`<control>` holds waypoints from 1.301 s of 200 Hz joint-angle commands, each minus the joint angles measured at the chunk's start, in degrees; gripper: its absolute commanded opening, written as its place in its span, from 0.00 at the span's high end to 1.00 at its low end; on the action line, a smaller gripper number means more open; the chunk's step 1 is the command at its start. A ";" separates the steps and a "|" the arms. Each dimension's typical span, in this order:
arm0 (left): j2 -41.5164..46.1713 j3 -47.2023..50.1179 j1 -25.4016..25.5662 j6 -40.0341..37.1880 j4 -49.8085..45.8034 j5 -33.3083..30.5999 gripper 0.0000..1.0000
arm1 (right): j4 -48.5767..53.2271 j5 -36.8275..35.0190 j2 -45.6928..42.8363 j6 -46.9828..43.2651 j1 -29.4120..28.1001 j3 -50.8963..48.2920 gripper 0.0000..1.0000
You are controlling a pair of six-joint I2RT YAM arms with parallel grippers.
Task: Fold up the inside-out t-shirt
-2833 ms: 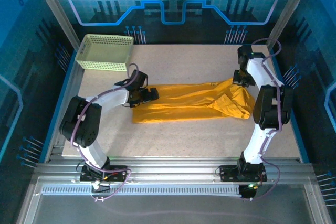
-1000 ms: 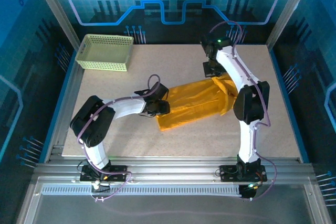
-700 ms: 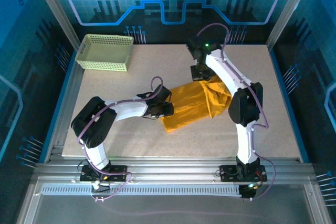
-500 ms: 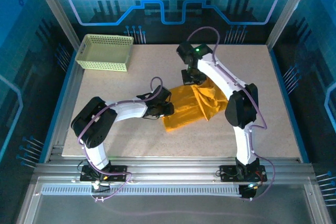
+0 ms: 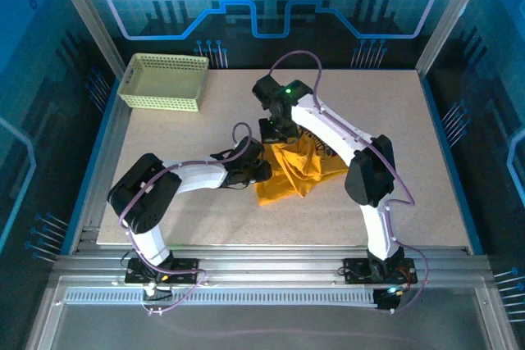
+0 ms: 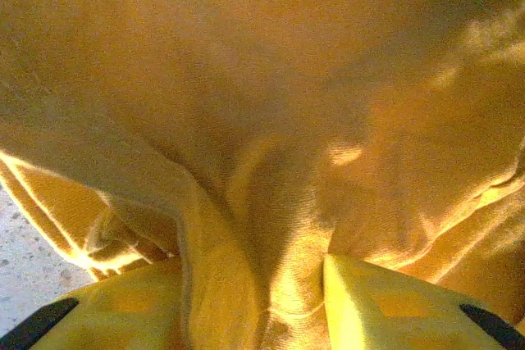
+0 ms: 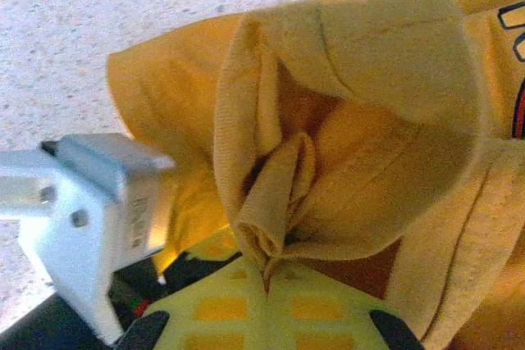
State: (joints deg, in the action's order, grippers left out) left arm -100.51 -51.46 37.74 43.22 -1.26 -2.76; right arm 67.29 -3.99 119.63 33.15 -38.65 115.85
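Note:
The inside-out t-shirt (image 5: 299,171), mustard-yellow, lies bunched in the middle of the table, with dark lettering (image 5: 317,144) showing on its upper layer. My left gripper (image 5: 256,171) sits at the shirt's left edge. In the left wrist view a thick fold of the t-shirt (image 6: 271,145) runs down between the left gripper's (image 6: 254,288) fingers, which are part open around it. My right gripper (image 5: 279,131) holds the shirt up at its far-left corner. In the right wrist view the right gripper (image 7: 267,275) is shut on a rolled edge of the t-shirt (image 7: 344,120).
A pale yellow-green mesh basket (image 5: 164,81) stands at the table's back left corner. Bare tabletop (image 5: 402,120) lies to the right of the shirt and in front of it. The left arm's white wrist (image 7: 90,219) is close beside the right gripper.
My right gripper has swept left with the shirt's right end, folding it over toward the left gripper. The shirt is now much shorter and bunched. My left gripper has moved right and toward the front.

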 commanded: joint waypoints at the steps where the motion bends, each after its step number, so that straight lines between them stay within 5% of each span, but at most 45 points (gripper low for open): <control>1: 0.78 3.17 0.32 1.73 -2.59 -0.43 0.59 | -2.95 3.29 -2.11 2.92 -1.56 -0.95 1.00; 35: 5.79 7.36 0.29 3.67 -1.52 -4.60 0.54 | -4.39 3.64 -1.15 3.92 -2.09 -1.94 1.00; 53: 9.35 9.63 0.24 5.42 -2.88 -8.85 0.40 | -5.54 4.50 -0.81 4.03 -2.38 -2.52 0.88; 89: 17.49 15.70 -1.85 9.38 -4.12 -14.67 0.37 | -5.33 5.91 -1.00 1.97 -3.68 -0.97 0.64; 132: 23.78 16.29 -7.06 7.78 -6.60 -15.17 0.33 | -4.60 -1.96 -8.62 -2.06 -2.64 -5.49 0.52; 186: 15.60 0.37 -11.71 1.35 -11.99 -7.90 0.28 | -18.94 -1.65 -15.66 -5.38 -2.48 -26.23 0.41; 260: 1.30 -13.74 -13.57 0.99 -16.94 -2.61 0.40 | -22.91 -9.19 -12.13 3.21 -6.33 -29.05 0.43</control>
State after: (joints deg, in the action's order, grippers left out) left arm -96.62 -62.39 24.25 45.34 -14.33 -8.47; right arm 46.11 -9.06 105.32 32.21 -43.90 86.67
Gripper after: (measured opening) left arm 0.610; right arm 0.584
